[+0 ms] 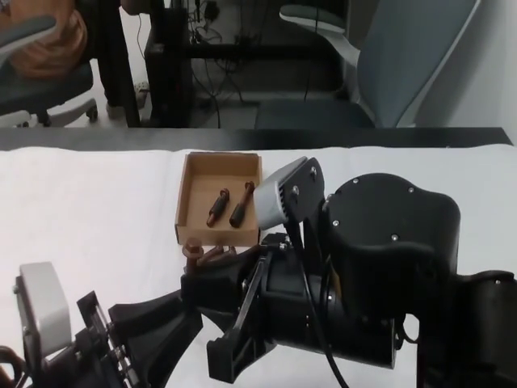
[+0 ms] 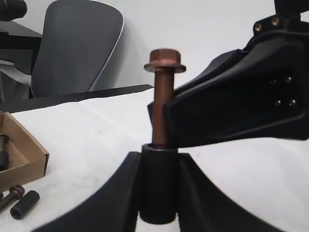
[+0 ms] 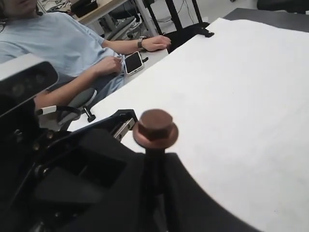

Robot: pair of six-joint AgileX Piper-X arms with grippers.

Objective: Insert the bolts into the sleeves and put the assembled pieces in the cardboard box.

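Note:
In the left wrist view my left gripper (image 2: pixel 158 166) is shut on a black sleeve (image 2: pixel 158 193), held upright above the white cloth. A copper bolt (image 2: pixel 164 92) stands head up with its tip just inside the sleeve's top. My right gripper (image 3: pixel 153 169) is shut on the bolt's shank below the head (image 3: pixel 155 128). In the high view both grippers meet at the bolt head (image 1: pixel 193 250), just in front of the cardboard box (image 1: pixel 187 202). Two assembled pieces (image 1: pixel 229 206) lie inside the box.
A loose bolt (image 2: pixel 11 194) and a loose black sleeve (image 2: pixel 25 205) lie on the cloth beside the box's corner (image 2: pixel 34 162). A seated person (image 3: pixel 72 53) is beyond the bench edge. Office chairs (image 1: pixel 404 65) stand behind the bench.

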